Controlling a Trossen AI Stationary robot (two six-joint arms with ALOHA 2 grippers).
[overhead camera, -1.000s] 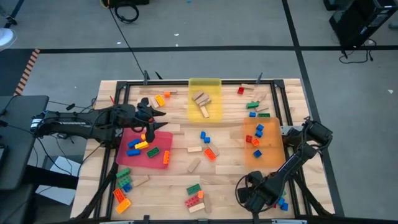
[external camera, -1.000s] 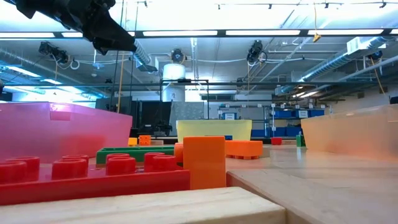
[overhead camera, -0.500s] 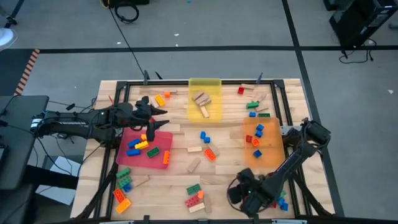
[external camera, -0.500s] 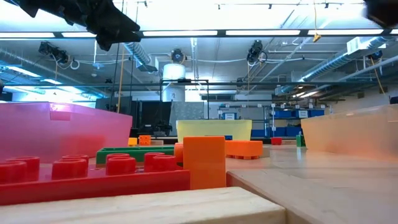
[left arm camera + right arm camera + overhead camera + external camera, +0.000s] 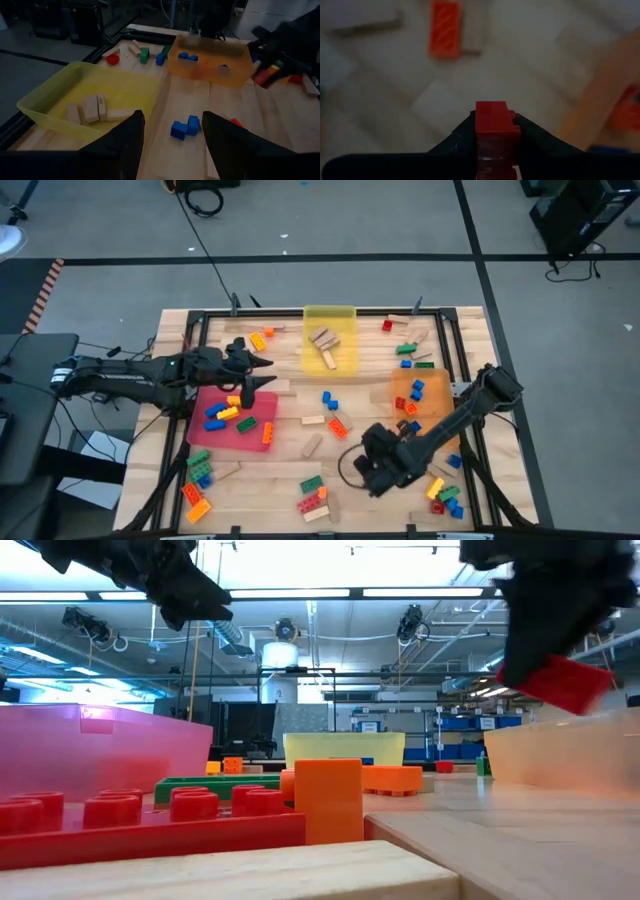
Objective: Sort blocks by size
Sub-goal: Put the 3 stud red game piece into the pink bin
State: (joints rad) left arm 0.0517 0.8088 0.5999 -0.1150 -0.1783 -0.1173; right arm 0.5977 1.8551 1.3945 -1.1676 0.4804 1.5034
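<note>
Near the front-middle of the counter (image 5: 360, 415), the right tool (image 5: 378, 463) hangs above the wood with a small red brick (image 5: 494, 125) pinched between its fingers; a second ago this arm was folded lower by the counter's front right corner, and it has since swung inward toward the centre, which has uncovered a little cluster of yellow, red, green and blue bricks (image 5: 445, 493) at that corner. From table height the red brick shows lifted clear of the surface, close to the orange tray (image 5: 423, 411), so the pick looks done and what remains is to carry the brick to the left tool, most likely to be handed over for the red tray, not the orange one, which already holds short red and blue pieces. The left tool (image 5: 248, 370) hovers over the back edge of the red tray (image 5: 235, 420), its fingers spread with nothing between them, and has barely shifted over the same second; its wrist camera looks past them at the yellow tray (image 5: 112, 95) holding tan wooden blocks (image 5: 92, 107) and at two blue bricks (image 5: 185, 126) loose on the wood. Many bricks lie unsorted at the back left, back right and front of the counter, so the sorting seems well short of finished.
</note>
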